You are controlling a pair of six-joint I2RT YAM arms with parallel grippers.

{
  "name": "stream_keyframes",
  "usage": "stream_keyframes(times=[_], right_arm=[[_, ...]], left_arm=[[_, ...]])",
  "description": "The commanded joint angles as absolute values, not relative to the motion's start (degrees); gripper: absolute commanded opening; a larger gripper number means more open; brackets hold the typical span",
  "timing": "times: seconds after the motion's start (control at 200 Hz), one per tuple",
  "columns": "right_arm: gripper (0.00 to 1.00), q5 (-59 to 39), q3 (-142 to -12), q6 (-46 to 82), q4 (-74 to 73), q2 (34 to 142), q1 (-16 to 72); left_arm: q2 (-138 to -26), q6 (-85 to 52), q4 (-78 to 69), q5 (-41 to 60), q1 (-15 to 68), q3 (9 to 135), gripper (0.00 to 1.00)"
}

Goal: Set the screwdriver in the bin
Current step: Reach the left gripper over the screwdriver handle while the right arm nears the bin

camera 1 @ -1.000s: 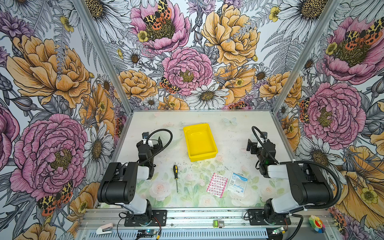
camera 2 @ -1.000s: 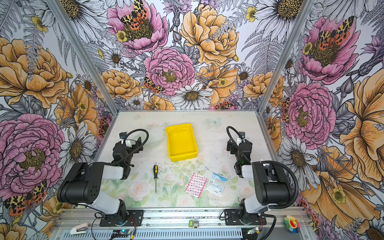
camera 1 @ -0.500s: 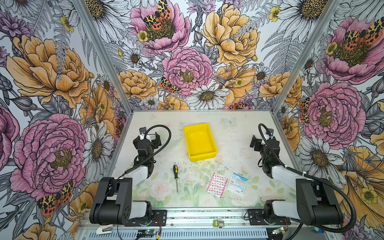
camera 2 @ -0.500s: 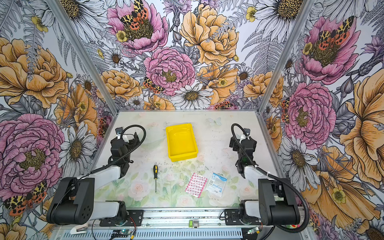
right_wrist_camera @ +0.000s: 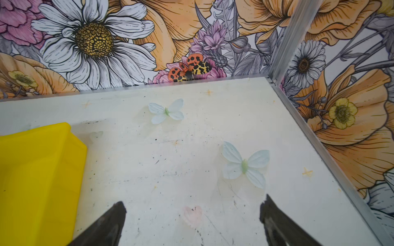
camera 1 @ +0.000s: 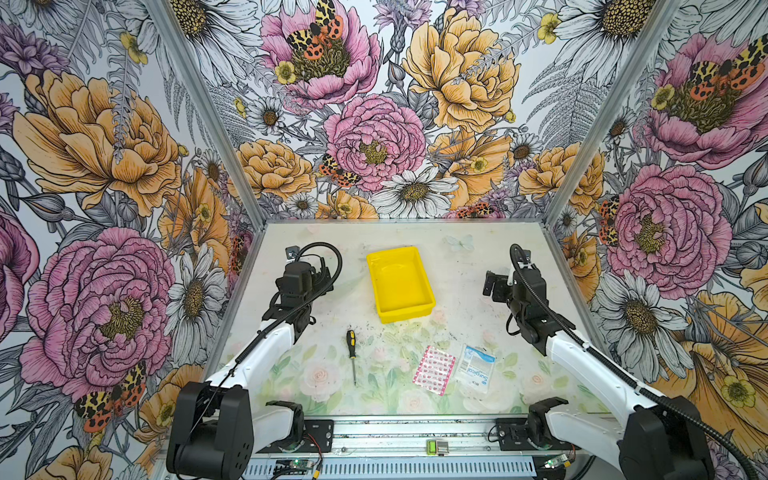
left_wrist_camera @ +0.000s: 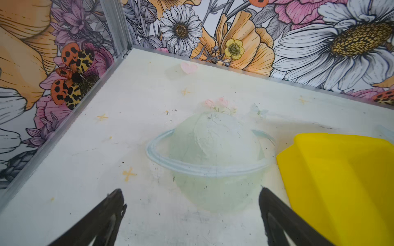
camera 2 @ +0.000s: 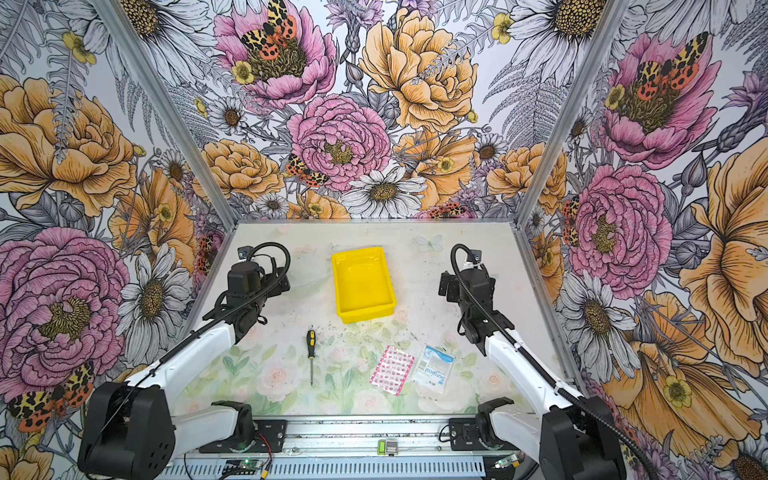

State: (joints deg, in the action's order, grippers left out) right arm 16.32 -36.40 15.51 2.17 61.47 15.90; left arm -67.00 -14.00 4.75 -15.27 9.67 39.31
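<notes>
The screwdriver (camera 1: 353,356) lies flat on the table (camera 1: 465,291), near and a little left of the bin (camera 1: 409,312) and apart from it. Its handle points far and its shaft points near. The bin looks empty.

Your left gripper (left_wrist_camera: 190,192) hangs above the table left of the bin and farther back than the tool. Its fingers are spread wide with nothing between them. The right gripper (right_wrist_camera: 193,200) is off on the right, also spread and empty.

The step in hand is the reach, and the left arm is the closer one, so use it.
- **Find the tool:** The left wrist view shows only the far corner and the bin's side, not the tool. Draw the arm back toward the near side and tip the wrist down until the screwdriver comes into that view.
- **Line up:** Set the fingers across the handle, not along it.
- **Where to grip:** Take the black-and-yellow handle. The thin shaft sits low on the table and would likely slip or roll.
- **Close:** Come down until the tips are just off the table, one on each side, then close.
- **Carry:** Lift high enough to clear the bin's near rim before you move over it.

The pink packet (camera 1: 434,370) and white packet (camera 1: 474,368) lie well to the right, out of your path. Leave the right arm parked.
</notes>
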Motion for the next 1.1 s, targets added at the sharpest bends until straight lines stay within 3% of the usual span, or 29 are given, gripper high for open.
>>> stream_keyframes(times=[0.0, 0.33, 0.656, 1.091], right_arm=[[1.00, 12.81, -37.48, 15.52, 5.68, 59.19, 18.08], [0.99, -4.64, -41.84, 8.58, 8.69, 59.11, 25.32], [1.00, -15.13, -44.75, 1.55, 8.91, 62.77, 33.41], [1.00, -16.28, -47.32, -4.62, 11.07, 64.18, 46.36]], left_arm=[[-64.61, -23.51, 15.76, -12.39, 11.74, 41.05, 0.98], [-63.91, -36.60, 29.40, -15.30, 26.20, 44.52, 0.99], [-68.10, -45.60, 37.64, -10.90, 30.85, 45.90, 0.99], [-73.12, -48.15, 39.66, -7.02, 31.77, 42.75, 0.97]])
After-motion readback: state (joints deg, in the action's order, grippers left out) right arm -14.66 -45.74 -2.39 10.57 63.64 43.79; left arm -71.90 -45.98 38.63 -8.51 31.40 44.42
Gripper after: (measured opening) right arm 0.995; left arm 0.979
